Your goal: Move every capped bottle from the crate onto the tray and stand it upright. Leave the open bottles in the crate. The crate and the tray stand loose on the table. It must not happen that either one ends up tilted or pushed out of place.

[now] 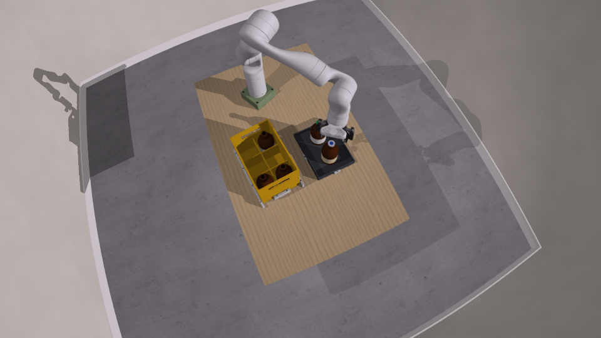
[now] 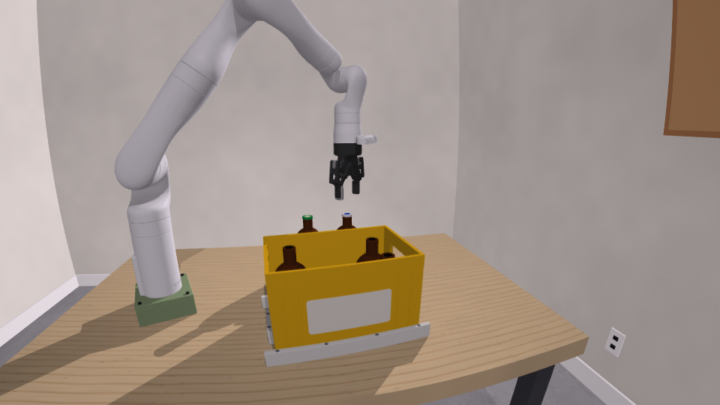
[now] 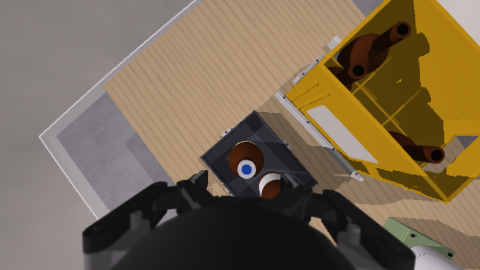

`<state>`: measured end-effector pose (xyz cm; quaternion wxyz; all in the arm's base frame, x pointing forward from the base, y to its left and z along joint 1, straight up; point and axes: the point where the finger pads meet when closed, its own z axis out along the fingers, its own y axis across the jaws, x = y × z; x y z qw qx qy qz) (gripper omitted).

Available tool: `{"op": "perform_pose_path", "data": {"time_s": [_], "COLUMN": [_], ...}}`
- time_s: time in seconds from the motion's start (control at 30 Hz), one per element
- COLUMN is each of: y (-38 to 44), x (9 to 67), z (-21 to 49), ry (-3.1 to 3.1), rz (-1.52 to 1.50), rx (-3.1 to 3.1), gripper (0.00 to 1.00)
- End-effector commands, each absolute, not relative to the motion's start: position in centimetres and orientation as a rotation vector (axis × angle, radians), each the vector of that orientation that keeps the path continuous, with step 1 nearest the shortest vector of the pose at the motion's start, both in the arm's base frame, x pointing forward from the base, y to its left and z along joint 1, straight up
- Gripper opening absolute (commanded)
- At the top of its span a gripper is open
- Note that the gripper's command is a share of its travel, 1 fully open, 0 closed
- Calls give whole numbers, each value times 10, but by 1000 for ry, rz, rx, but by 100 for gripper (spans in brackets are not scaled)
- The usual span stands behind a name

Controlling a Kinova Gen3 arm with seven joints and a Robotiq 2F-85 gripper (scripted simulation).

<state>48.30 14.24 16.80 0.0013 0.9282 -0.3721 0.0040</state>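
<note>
The table [image 1: 336, 218] [image 2: 483, 282] [image 3: 200, 75] looks like wood, with fine grain lines and a matt surface. The crate [image 1: 246, 169] [image 2: 286, 312] [image 3: 345, 107] seems of smooth plastic. The bottles in it look dark brown and smooth. The arm [image 1: 300, 62] [image 2: 193, 75] appears smooth and softly shiny.

Two capped brown bottles stand upright on the black tray [image 1: 308, 163] [image 3: 227, 134], one with a blue-and-white cap and cream label [image 1: 329, 152] [image 3: 246, 159], the other with a green cap and white label [image 1: 318, 134] [image 2: 307, 224] [image 3: 270, 187]; the tray lies flat on the bench beside the yellow crate [image 1: 290, 183] [image 2: 347, 312] [image 3: 345, 132], which sits upright, divided into compartments; inside the crate stand three open brown bottles, one [image 1: 265, 141] [image 2: 289, 259] [image 3: 425, 153] near one end, two [image 1: 264, 179] [image 1: 283, 171] side by side at the other.
</note>
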Motion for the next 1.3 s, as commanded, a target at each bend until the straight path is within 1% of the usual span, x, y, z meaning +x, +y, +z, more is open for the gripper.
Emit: {"op": "perform_pose_path", "data": {"time_s": [0.0, 0.67, 1.13, 1.27], "y": [145, 143, 143, 142], "x": [484, 484, 484, 483], "z": [176, 178, 225, 223], "ry": [-1165, -1170, -1170, -1172], "rz": [12, 19, 19, 19], "rx": [2925, 2916, 2916, 2908], "gripper": [100, 100, 100, 100]}}
